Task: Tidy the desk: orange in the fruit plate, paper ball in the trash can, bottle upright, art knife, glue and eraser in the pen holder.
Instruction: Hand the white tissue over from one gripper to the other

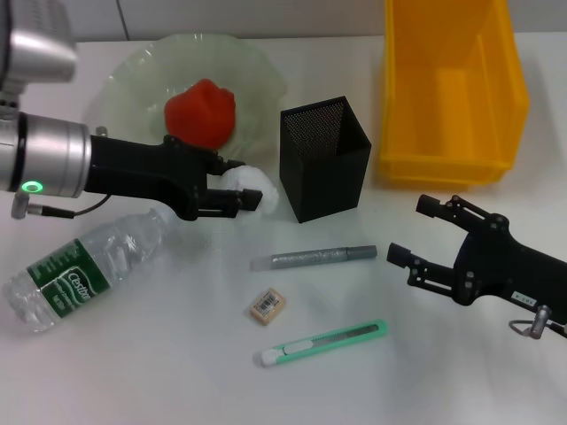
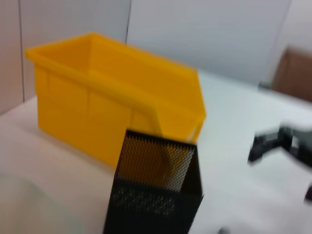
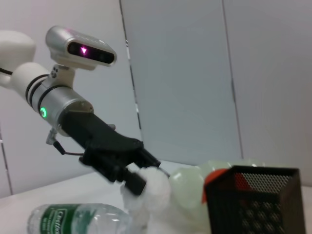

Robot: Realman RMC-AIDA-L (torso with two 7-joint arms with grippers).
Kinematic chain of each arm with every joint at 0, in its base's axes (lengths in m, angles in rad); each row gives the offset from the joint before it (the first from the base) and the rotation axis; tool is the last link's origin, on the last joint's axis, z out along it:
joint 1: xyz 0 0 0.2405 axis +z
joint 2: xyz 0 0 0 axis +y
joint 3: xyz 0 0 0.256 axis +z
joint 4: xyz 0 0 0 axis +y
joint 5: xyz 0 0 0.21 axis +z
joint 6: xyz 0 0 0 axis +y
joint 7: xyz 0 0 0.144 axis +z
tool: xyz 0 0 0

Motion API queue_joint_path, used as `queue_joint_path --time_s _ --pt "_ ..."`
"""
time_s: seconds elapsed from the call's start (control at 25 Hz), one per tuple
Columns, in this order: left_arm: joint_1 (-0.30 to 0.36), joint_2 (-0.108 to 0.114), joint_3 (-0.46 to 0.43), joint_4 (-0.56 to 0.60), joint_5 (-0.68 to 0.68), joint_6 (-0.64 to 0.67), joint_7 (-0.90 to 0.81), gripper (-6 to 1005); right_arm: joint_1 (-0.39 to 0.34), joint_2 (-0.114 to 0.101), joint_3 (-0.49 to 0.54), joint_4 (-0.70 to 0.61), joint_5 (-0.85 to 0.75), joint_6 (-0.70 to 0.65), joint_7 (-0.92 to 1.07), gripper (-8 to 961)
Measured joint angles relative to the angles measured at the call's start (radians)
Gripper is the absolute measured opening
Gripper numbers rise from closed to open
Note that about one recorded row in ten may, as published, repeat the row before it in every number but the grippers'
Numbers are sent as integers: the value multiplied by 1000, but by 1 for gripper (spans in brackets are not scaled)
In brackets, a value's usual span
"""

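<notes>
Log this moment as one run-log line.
left gripper: shut on paper ball, beside pen holder | right gripper: open, moving | orange: in plate | bottle: lying down

The head camera looks forward and down over the whole bench [image 1: 159, 372], both arms in frame. The left wrist camera sits low and close to the holder [image 2: 156, 192], facing the yellow bin [image 2: 97, 112] behind it; the dark shape at its edge is probably the right tool [image 2: 282, 144]. The right wrist camera looks low across the bench at the left tool [image 3: 139, 178], sharing the holder [image 3: 253, 200] with both other views.
</notes>
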Motion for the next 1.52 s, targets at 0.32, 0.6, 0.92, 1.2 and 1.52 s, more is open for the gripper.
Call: queue_joint_path --time_s 0.32,0.6,0.92,1.2,1.52 --pt "-1 3 -171 -195 -44 95 -71 494 8 5 -7 78 -5 -41 -155 822" --pt "0 4 -238 -372 -109 105 -168 494 28 7 -7 183 -8 -38 -324 822" --pt "27 0 -242 -479 -206 131 -211 493 44 9 7 277 -3 -34 -452 821" --pt "31 -5 -251 -558 -229 122 -208 493 55 12 58 342 -1 -23 -528 821" --pt "36 -7 -252 -583 -235 115 -206 493 76 12 82 378 -1 3 -544 821"
